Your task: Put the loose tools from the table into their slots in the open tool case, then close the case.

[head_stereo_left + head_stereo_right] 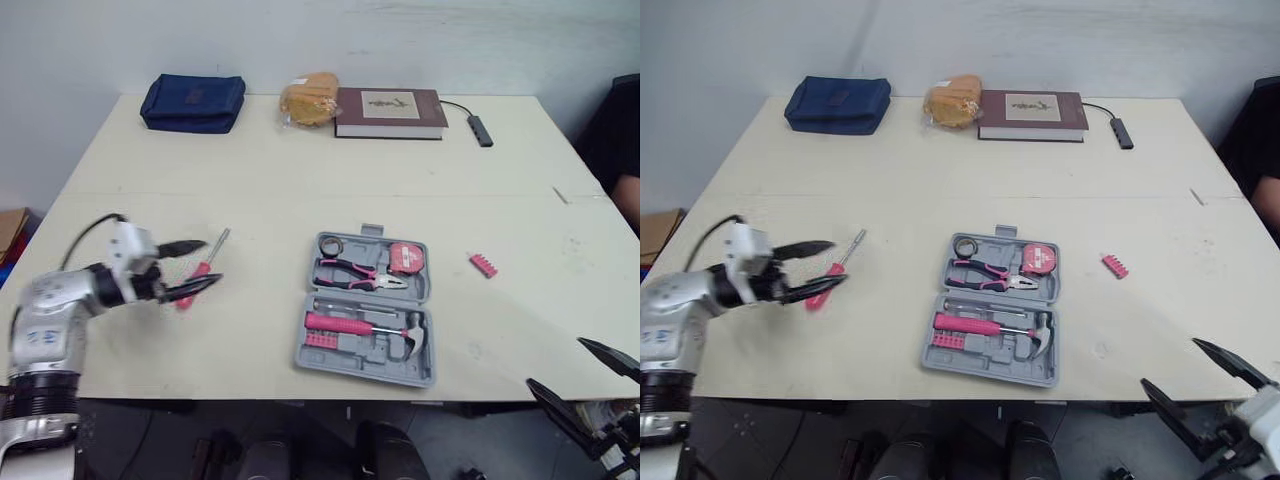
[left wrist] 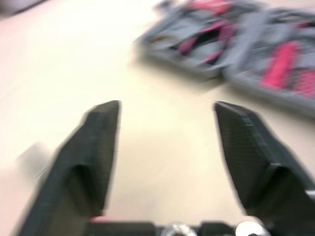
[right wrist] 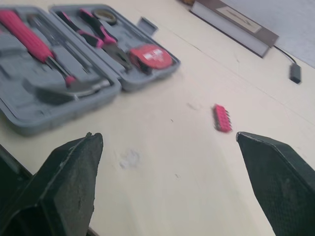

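While the left gripper [image 1: 210,261] sits at the screwdriver [image 1: 204,269] handle in the head views, fingers spread and empty, closing from here would catch nothing. Right gripper [image 1: 555,362] hangs off the near table [image 1: 300,180] edge, also spread and empty. Left wrist view adds detail: bare table between the fingers [image 2: 93,152], with a pink sliver at their root, so grasp depth is doubtful. Right wrist view: bit strip [image 3: 222,118] lies loose, well apart from the case, and is easily missed.
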{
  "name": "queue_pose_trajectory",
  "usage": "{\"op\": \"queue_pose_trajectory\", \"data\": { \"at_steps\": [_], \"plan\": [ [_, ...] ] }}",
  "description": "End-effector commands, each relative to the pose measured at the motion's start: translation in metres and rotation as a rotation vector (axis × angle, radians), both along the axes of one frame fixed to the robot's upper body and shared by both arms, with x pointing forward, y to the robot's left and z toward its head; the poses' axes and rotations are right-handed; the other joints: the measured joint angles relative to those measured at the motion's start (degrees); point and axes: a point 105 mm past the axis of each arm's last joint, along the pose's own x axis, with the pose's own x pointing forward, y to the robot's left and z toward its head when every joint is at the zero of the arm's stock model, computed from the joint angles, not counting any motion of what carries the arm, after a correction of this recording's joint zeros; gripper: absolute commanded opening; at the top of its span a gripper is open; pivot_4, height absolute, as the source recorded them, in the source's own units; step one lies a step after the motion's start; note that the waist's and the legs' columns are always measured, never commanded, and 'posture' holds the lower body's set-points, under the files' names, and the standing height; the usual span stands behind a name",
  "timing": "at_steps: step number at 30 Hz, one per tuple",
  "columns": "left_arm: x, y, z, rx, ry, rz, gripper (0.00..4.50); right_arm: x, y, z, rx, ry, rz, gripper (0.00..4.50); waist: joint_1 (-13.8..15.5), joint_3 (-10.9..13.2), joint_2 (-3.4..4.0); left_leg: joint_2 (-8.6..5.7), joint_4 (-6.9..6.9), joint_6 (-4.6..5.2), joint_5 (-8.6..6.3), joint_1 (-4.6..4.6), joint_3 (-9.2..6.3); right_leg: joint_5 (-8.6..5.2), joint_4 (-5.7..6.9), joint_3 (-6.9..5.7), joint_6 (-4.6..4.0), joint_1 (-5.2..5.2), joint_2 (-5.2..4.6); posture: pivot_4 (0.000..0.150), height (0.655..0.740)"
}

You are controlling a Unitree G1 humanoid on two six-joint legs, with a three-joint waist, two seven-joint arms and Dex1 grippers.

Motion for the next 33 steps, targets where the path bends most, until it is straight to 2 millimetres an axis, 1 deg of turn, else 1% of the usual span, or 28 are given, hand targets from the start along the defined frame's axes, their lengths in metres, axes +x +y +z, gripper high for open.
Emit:
{"op": "queue_pose_trajectory", "data": {
  "at_steps": [1, 2, 4, 6, 7, 8, 9, 11, 15, 16, 18, 22, 23, 25, 27, 29, 30, 31, 33],
  "plan": [
    [-0.011, 0.045, -0.007, 0.037, -0.034, 0.168, 4.48, -0.007, -0.028, 0.007, -0.002, -0.094, -0.147, 4.5, 0.04, 0.01, 0.01, 0.0, -0.01, -0.1, -0.06, 0.0, -0.01, 0.0, 0.0, 0.01, -0.01, -0.01, -0.02, 0.15, 0.74],
    [-0.019, 0.069, -0.015, 0.034, -0.036, 0.281, 4.48, -0.013, -0.043, 0.003, 0.011, -0.114, -0.236, 4.5, -0.04, 0.01, 0.02, 0.01, -0.05, -0.25, -0.15, 0.0, -0.01, -0.01, -0.02, 0.01, -0.02, -0.02, -0.03, 0.15, 0.74],
    [-0.03, 0.101, -0.023, 0.02, -0.035, 0.433, 4.48, -0.023, -0.062, -0.004, 0.029, -0.122, -0.339, 4.5, -0.27, 0.02, 0.03, 0.04, -0.18, -0.36, -0.25, 0.03, 0.02, -0.1, -0.02, -0.02, -0.17, -0.09, 0.0, 0.15, 0.74],
    [-0.042, 0.122, -0.033, 0.025, -0.004, 0.518, 4.48, -0.033, -0.075, -0.01, 0.04, -0.11, -0.404, 4.5, -0.65, 0.03, 0.02, 0.12, -0.2, -0.32, -0.27, 0.02, 0.02, -0.15, 0.0, -0.09, -0.24, -0.12, 0.06, 0.15, 0.74],
    [-0.046, 0.128, -0.036, 0.03, 0.005, 0.542, 4.48, -0.036, -0.08, -0.012, 0.04, -0.108, -0.425, 4.5, -0.71, 0.04, 0.01, 0.16, -0.21, -0.3, -0.27, 0.02, 0.01, -0.17, 0.0, -0.14, -0.27, -0.12, 0.08, 0.15, 0.74],
    [-0.052, 0.138, -0.039, 0.031, 0.011, 0.584, 4.48, -0.042, -0.089, -0.015, 0.039, -0.105, -0.47, 4.5, -0.7, 0.04, 0.01, 0.17, -0.21, -0.31, -0.3, 0.01, 0.01, -0.18, 0.0, -0.15, -0.28, -0.12, 0.08, 0.15, 0.74],
    [-0.057, 0.146, -0.04, 0.027, 0.012, 0.619, 4.48, -0.048, -0.097, -0.018, 0.044, -0.105, -0.511, 4.5, -0.69, 0.04, 0.0, 0.17, -0.21, -0.4, -0.36, 0.01, 0.02, -0.18, -0.01, -0.15, -0.28, -0.12, 0.07, 0.15, 0.74],
    [-0.061, 0.152, -0.041, 0.022, 0.008, 0.651, 4.48, -0.053, -0.105, -0.021, 0.048, -0.104, -0.555, 4.5, -0.71, 0.05, 0.01, 0.16, -0.2, -0.42, -0.39, 0.07, 0.03, -0.18, -0.03, -0.13, -0.29, -0.06, 0.02, 0.15, 0.74],
    [-0.052, 0.151, -0.038, -0.039, -0.023, 0.675, 4.48, -0.056, -0.117, -0.025, 0.064, -0.119, -0.619, 4.5, -0.78, 0.05, 0.03, 0.18, -0.21, -0.41, -0.38, 0.17, 0.05, -0.18, 0.04, -0.05, -0.29, -0.04, -0.02, 0.15, 0.74],
    [-0.046, 0.144, -0.038, -0.059, -0.031, 0.653, 4.48, -0.053, -0.118, -0.025, 0.073, -0.123, -0.619, 4.5, -0.81, 0.05, 0.05, 0.19, -0.21, -0.41, -0.37, 0.18, 0.04, -0.18, 0.09, -0.05, -0.29, -0.04, -0.02, 0.15, 0.74],
    [-0.032, 0.12, -0.035, -0.1, -0.05, 0.568, 4.48, -0.039, -0.116, -0.023, 0.109, -0.147, -0.594, 4.5, -0.85, 0.03, 0.19, 0.19, -0.21, -0.47, -0.33, 0.21, 0.05, -0.18, 0.17, -0.02, -0.31, -0.06, -0.02, 0.15, 0.74],
    [-0.012, 0.073, -0.019, -0.153, -0.091, 0.4, 4.48, -0.004, -0.097, -0.003, 0.139, -0.202, -0.477, 4.5, -0.87, 0.05, 0.19, 0.19, -0.18, -0.57, -0.26, 0.19, 0.08, -0.19, 0.27, -0.01, -0.32, -0.11, -0.02, 0.15, 0.74],
    [-0.009, 0.055, -0.014, -0.146, -0.096, 0.329, 4.48, 0.007, -0.089, 0.004, 0.156, -0.212, -0.437, 4.5, -0.94, 0.05, 0.19, 0.19, -0.19, -0.57, -0.26, 0.18, 0.08, -0.19, 0.29, -0.01, -0.32, -0.13, -0.02, 0.15, 0.74],
    [-0.009, 0.022, -0.01, -0.104, -0.091, 0.181, 4.48, 0.028, -0.076, 0.013, 0.177, -0.2, -0.375, 4.5, -1.04, 0.05, 0.19, 0.19, -0.19, -0.61, -0.26, 0.15, 0.1, -0.2, 0.34, 0.0, -0.34, -0.18, -0.01, 0.15, 0.74],
    [-0.01, 0.003, -0.007, -0.088, -0.08, 0.095, 4.48, 0.04, -0.07, 0.017, 0.188, -0.179, -0.355, 4.5, -1.12, 0.05, 0.19, 0.2, -0.19, -0.62, -0.27, 0.15, 0.12, -0.21, 0.35, -0.01, -0.35, -0.19, 0.02, 0.15, 0.74],
    [-0.007, -0.033, 0.009, -0.125, -0.11, -0.031, 4.48, 0.068, -0.061, 0.024, 0.231, -0.126, -0.313, 4.5, -1.1, 0.05, 0.19, 0.2, -0.19, -0.6, -0.25, 0.15, 0.15, -0.21, 0.34, -0.01, -0.35, -0.19, 0.03, 0.15, 0.74],
    [-0.007, -0.046, 0.014, -0.126, -0.119, -0.084, 4.48, 0.078, -0.057, 0.027, 0.251, -0.101, -0.303, 4.5, -0.96, 0.06, 0.19, 0.2, -0.19, -0.58, -0.25, 0.16, 0.17, -0.21, 0.36, -0.01, -0.35, -0.19, 0.04, 0.15, 0.74],
    [-0.007, -0.059, 0.018, -0.13, -0.126, -0.129, 4.48, 0.088, -0.053, 0.027, 0.255, -0.065, -0.289, 4.5, -0.91, 0.09, 0.14, 0.2, -0.11, -0.53, -0.23, 0.15, 0.17, -0.2, 0.37, -0.01, -0.35, -0.16, 0.04, 0.15, 0.74],
    [-0.008, -0.072, 0.022, -0.129, -0.118, -0.174, 4.48, 0.098, -0.048, 0.029, 0.269, -0.025, -0.258, 4.5, -0.74, 0.09, 0.14, 0.18, 0.01, -0.45, -0.18, 0.11, 0.18, -0.17, 0.41, 0.0, -0.29, -0.14, 0.01, 0.15, 0.74]
  ]
}}
